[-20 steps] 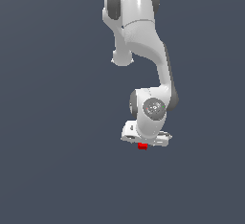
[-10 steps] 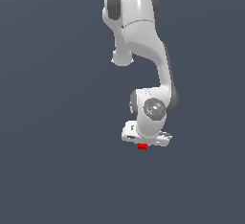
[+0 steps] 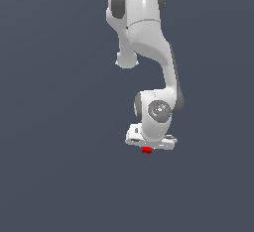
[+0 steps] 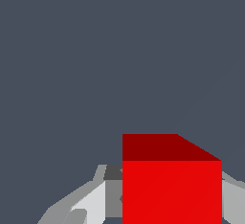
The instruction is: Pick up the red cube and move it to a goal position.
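**Red cube sitting right at the tool, goal nowhere in sight**

The white arm (image 3: 149,52) is reaching down through the middle of the exterior view, and the tool (image 3: 149,145) is hanging at its lower end, a little below the frame's centre. The red cube (image 3: 147,150) is showing as a small red patch directly under the tool's body, touching its lower edge, so the cube is lying straight ahead of the tool rather than off to either side.

In the wrist view the red cube (image 4: 171,189) is filling the lower right of the frame, with grey finger (image 4: 91,204) parts flanking it on the left and another sliver peeking out at the right edge. The fingers are looking closed against the cube's sides, so I am judging the tool to be clamped on it, though the actual contact faces are hidden behind the cube.

The surroundings are one flat slate-grey field in both views; I cannot tell whether the cube is resting on a surface or hanging clear of it. No goal marker is showing anywhere, so which way the carry must go cannot be read here. The cube has no long axis to speak of.
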Action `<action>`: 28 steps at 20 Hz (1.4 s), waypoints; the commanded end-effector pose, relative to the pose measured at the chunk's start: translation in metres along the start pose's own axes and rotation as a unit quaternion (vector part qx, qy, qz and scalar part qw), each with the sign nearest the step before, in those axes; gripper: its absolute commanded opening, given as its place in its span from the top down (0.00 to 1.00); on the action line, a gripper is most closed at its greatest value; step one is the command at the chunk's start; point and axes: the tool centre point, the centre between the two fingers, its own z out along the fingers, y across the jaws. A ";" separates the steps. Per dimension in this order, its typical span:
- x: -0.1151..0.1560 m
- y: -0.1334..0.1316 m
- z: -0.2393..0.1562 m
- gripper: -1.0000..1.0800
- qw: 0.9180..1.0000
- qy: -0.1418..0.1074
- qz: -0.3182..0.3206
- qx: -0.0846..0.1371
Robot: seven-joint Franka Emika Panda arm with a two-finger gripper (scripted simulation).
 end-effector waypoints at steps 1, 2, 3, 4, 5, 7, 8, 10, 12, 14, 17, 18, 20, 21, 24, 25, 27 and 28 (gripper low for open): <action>-0.005 0.002 -0.001 1.00 1.000 0.000 0.000 0.000; -0.007 0.002 -0.001 1.00 1.000 0.000 0.000 0.000; -0.010 0.003 -0.001 1.00 1.000 0.000 0.000 0.000; -0.013 0.004 -0.002 1.00 1.000 0.000 0.000 0.000; -0.016 0.006 -0.002 1.00 1.000 0.000 0.000 0.000; -0.023 0.008 -0.003 1.00 1.000 0.000 0.000 0.000; -0.028 0.010 -0.003 1.00 1.000 0.000 0.000 0.000; -0.037 0.013 -0.004 1.00 1.000 0.000 0.000 0.000; -0.048 0.017 -0.005 1.00 1.000 0.000 0.000 0.000; -0.058 0.021 -0.006 1.00 1.000 0.000 0.001 0.000; -0.075 0.026 -0.008 1.00 1.000 0.000 0.001 0.000; -0.080 0.028 -0.009 1.00 1.000 0.000 0.001 0.000; -0.090 0.032 -0.010 1.00 1.000 0.000 0.001 0.000; -0.094 0.033 -0.010 1.00 1.000 0.000 0.001 0.000; -0.106 0.037 -0.011 1.00 1.000 0.000 0.001 0.000; -0.109 0.039 -0.012 1.00 1.000 0.000 0.001 0.000; -0.115 0.041 -0.012 1.00 1.000 0.000 0.001 0.000; -0.117 0.041 -0.012 1.00 1.000 0.000 0.001 0.000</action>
